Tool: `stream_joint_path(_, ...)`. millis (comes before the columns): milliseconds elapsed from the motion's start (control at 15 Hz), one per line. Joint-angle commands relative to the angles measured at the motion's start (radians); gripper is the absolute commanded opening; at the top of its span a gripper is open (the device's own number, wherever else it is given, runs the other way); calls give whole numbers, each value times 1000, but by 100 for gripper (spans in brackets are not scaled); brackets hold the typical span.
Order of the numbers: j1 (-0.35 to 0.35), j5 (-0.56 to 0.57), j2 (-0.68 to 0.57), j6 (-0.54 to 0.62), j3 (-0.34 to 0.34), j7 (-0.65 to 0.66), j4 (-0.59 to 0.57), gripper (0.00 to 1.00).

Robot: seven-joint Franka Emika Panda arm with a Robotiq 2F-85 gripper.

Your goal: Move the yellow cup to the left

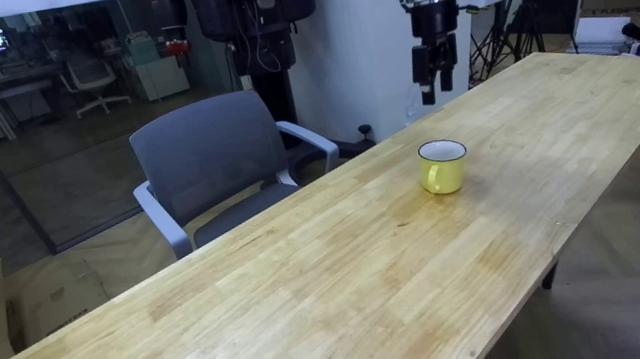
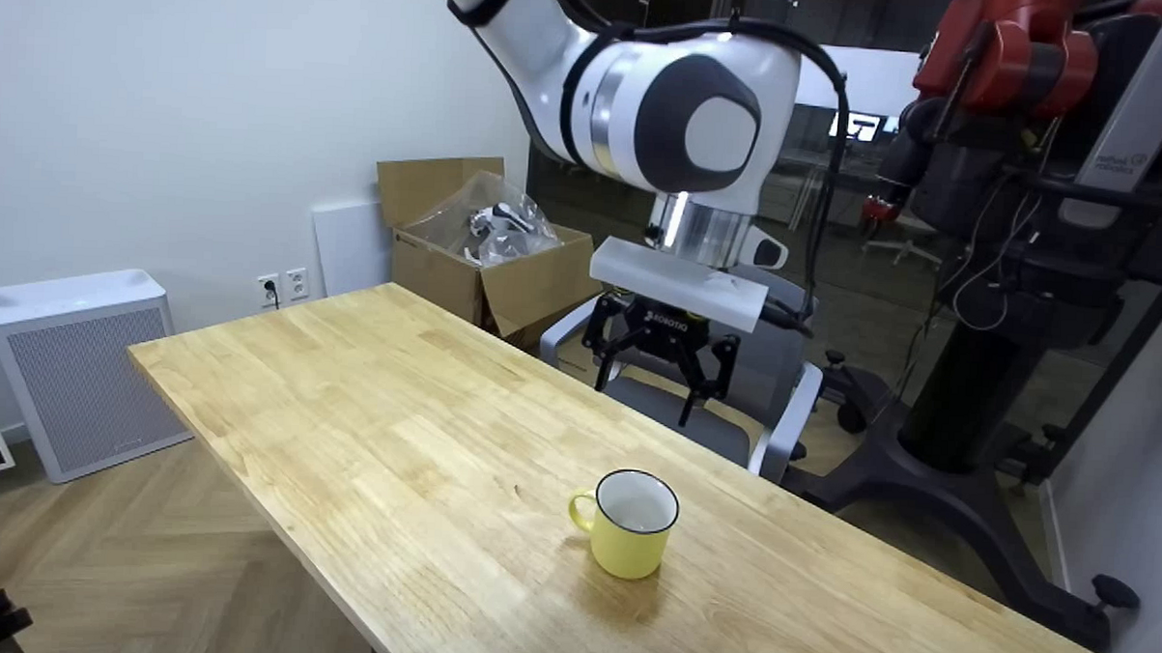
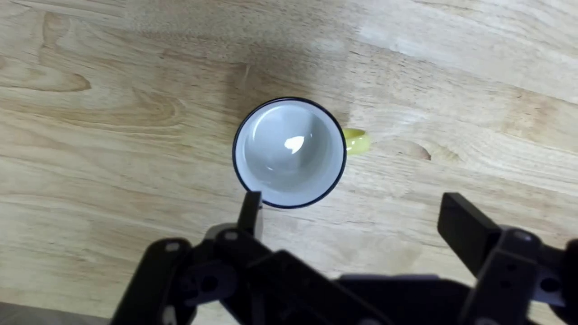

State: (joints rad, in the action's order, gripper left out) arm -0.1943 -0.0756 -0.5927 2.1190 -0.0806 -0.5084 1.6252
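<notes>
The yellow cup (image 1: 443, 177) stands upright on the long wooden table. In another exterior view it shows its handle on the left side (image 2: 628, 550). In the wrist view I look down into its whitish inside (image 3: 289, 153). Its rim is dark and its handle points right there. My gripper (image 1: 438, 94) hangs above the table, higher than the cup and apart from it; it also shows in an exterior view (image 2: 642, 404). In the wrist view the jaws (image 3: 352, 198) are wide apart with nothing between them. The left finger overlaps the cup's lower rim in that picture.
The wooden table (image 1: 291, 316) has its long edge beside a grey chair (image 1: 208, 160), also seen in an exterior view (image 2: 763, 362). A dark and red robot (image 2: 968, 311) stands behind the chair. An open cardboard box (image 2: 438, 278) is past the table's far end.
</notes>
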Motion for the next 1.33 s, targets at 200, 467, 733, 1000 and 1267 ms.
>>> stream_joint_path(200, 35, 128, -191, 11, -4, 128, -197, 100)
stream_joint_path(467, 10, 126, -183, 22, 27, 98, -165, 100)
stream_joint_path(733, 17, 124, -187, 53, 39, 108, -144, 100)
stream_joint_path(1000, 15, 98, -171, 148, 68, 125, -42, 100)
stream_joint_path(1267, 13, 99, -163, 272, 69, 145, 47, 100)
